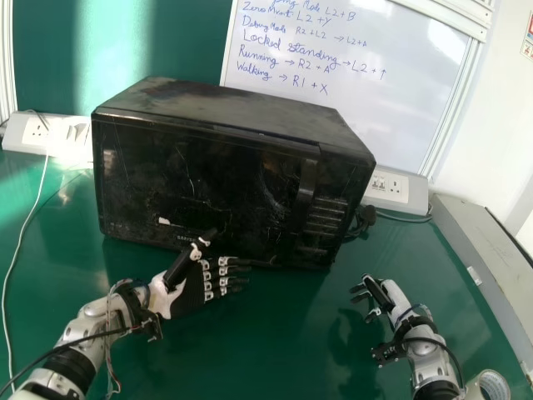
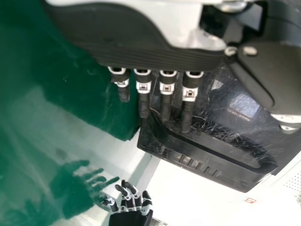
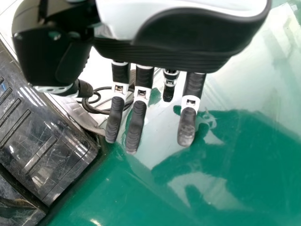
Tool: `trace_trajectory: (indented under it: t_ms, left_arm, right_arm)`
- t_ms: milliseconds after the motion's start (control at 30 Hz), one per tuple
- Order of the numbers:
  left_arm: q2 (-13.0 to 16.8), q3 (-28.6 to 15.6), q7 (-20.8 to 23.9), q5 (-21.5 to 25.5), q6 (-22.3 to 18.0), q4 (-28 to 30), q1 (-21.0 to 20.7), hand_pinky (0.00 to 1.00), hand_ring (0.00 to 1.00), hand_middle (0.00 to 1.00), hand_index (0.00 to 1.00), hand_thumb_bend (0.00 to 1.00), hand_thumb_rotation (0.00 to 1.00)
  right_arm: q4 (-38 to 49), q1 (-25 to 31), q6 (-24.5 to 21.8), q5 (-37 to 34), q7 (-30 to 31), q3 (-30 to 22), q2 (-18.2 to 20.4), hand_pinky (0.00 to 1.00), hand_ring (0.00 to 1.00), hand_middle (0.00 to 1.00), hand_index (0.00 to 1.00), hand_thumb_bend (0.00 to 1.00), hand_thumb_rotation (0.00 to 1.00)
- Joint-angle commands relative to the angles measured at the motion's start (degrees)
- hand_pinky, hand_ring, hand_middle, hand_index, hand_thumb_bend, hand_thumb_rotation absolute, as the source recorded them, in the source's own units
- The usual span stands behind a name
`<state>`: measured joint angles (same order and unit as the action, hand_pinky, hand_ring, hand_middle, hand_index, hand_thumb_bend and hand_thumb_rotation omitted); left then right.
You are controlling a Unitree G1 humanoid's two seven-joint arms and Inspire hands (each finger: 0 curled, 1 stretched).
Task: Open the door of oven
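A: why's the oven (image 1: pixel 229 104) on the far side?
B: front faces near, so the shut door (image 1: pixel 208 179) is reachable imo. Left hand (image 1: pixel 191 290) is open wide, near left; right hand (image 1: pixel 398 297) is loosely open, near right, probably leaving the handle (image 1: pixel 306 192) swing room.

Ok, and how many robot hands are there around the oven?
2. The left robot hand is in front of the oven, fingers stretched out along its lower front. The right robot hand is over the green table, off the oven's right front corner.
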<state>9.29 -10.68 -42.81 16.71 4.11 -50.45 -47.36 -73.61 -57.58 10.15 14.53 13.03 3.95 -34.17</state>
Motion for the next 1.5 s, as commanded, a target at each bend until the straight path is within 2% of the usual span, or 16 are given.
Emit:
trace_trajectory:
  t_ms: [0,167,367,633,767,900,1000,1267,1367,1467]
  left_arm:
    - [-0.44,-0.93,0.0,1.77,1.34,2.36,1.77,0.73,0.91,0.91,0.81,1.0,0.91]
    - [-0.94,-1.26,2.17,3.62,4.57,8.25,3.87,0.72,0.91,0.92,0.83,1.0,0.92]
    - [-2.13,-1.8,7.79,6.08,10.94,18.23,7.22,0.7,0.89,0.91,0.85,1.0,0.9]
    - [-3.19,-1.9,12.03,9.85,17.83,28.66,10.87,0.67,0.89,0.93,0.88,1.0,0.91]
    - [-3.28,-1.62,12.74,10.73,18.78,31.81,12.19,0.67,0.89,0.93,0.9,1.0,0.93]
    - [-4.24,-2.06,15.44,12.34,20.95,35.36,13.25,0.67,0.89,0.94,0.89,1.0,0.91]
    - [-4.6,-2.1,16.4,13.42,21.82,37.56,14.02,0.68,0.9,0.95,0.9,1.0,0.93]
    - [-5.59,-1.98,18.45,15.65,22.73,41.11,15.21,0.68,0.91,0.96,0.92,1.0,0.91]
    - [-5.78,-1.61,19.39,15.66,22.45,42.4,15.64,0.67,0.91,0.96,0.92,1.0,0.9]
    - [-5.49,-0.41,19.39,13.49,19.51,43.31,16.24,0.7,0.93,0.96,0.89,1.0,0.9]
  right_arm:
    - [-0.85,2.6,-0.36,0.61,0.69,0.48,0.0,0.32,0.37,0.46,0.5,0.5,0.13]
    - [-0.83,2.71,-0.52,0.45,0.48,0.46,0.09,0.32,0.37,0.46,0.5,0.49,0.13]
    - [-0.8,3.13,-0.29,0.34,0.53,0.4,0.07,0.32,0.38,0.47,0.5,0.49,0.13]
    - [-0.7,3.74,-0.18,0.53,0.3,0.61,-0.03,0.33,0.4,0.49,0.5,0.49,0.13]
    - [-0.72,3.86,-0.73,0.63,-0.1,0.73,0.16,0.32,0.4,0.49,0.5,0.5,0.13]
    - [-0.63,4.0,-0.62,0.37,0.22,0.63,0.22,0.33,0.4,0.49,0.5,0.49,0.13]
    - [-0.64,4.19,-0.49,0.53,-0.22,0.76,0.27,0.32,0.39,0.5,0.5,0.49,0.13]
    - [-0.55,4.61,0.19,0.47,-0.58,0.78,0.34,0.32,0.39,0.48,0.5,0.5,0.13]
    - [-0.54,4.71,0.2,0.28,-0.54,0.62,0.42,0.32,0.39,0.49,0.5,0.5,0.13]
    - [-0.51,4.83,0.34,0.27,-0.45,0.65,0.45,0.33,0.4,0.49,0.5,0.5,0.13]
